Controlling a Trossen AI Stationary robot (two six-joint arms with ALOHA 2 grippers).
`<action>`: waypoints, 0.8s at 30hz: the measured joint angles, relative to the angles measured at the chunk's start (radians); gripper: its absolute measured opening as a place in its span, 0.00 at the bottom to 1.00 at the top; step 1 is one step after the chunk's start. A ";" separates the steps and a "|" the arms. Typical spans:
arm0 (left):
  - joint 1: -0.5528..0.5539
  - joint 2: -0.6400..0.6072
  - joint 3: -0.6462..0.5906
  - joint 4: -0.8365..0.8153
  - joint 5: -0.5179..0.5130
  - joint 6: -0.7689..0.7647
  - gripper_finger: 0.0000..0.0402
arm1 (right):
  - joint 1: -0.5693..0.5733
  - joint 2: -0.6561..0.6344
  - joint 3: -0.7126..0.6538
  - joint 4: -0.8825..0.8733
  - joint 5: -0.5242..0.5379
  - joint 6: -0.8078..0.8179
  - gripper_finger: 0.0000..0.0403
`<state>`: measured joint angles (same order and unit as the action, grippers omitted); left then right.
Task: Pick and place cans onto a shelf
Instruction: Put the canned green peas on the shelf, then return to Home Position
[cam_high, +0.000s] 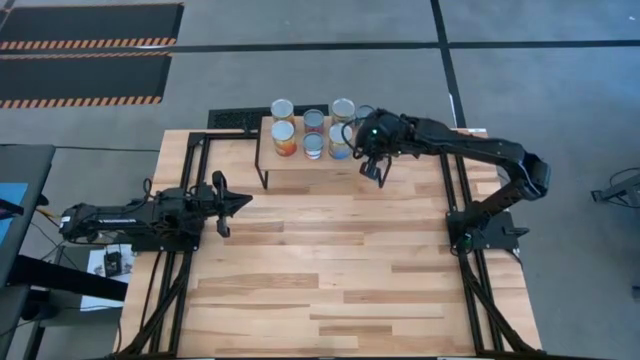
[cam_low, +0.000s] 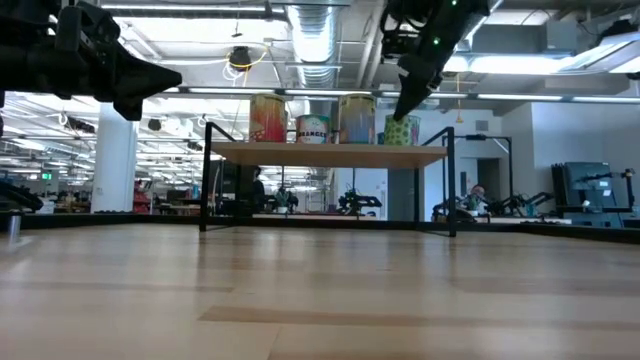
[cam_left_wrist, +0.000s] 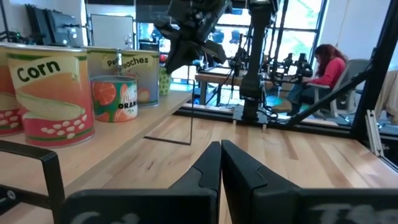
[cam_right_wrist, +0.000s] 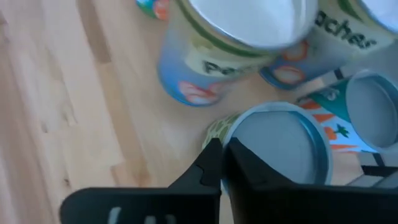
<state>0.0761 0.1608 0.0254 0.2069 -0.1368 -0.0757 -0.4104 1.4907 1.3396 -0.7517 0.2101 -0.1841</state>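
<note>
While my right pincer (cam_high: 378, 168) hangs over the shelf (cam_high: 300, 165) at its right end, fingers nearly together and holding nothing, the cans (cam_high: 312, 128) stand clustered on the shelf top. My left pincer (cam_high: 232, 203), fingers together and empty, waits over the worktop (cam_high: 330, 270), well clear of the shelf.

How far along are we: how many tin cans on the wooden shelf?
8: seven silver-topped cans in two rows, one green-labelled can by the right gripper; others possibly hidden.
</note>
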 joint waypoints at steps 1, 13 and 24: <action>0.000 0.000 0.000 -0.001 0.000 0.000 0.00 | 0.001 -0.003 0.000 0.001 -0.001 0.000 0.06; 0.000 0.000 0.000 -0.009 -0.006 0.000 0.00 | -0.010 0.001 0.000 0.031 0.000 0.000 0.25; 0.000 0.000 0.000 -0.017 -0.017 0.008 0.00 | 0.020 -0.041 -0.001 0.053 0.076 -0.061 0.23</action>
<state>0.0757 0.1608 0.0254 0.1902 -0.1533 -0.0682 -0.3909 1.4495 1.3385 -0.6992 0.2864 -0.2447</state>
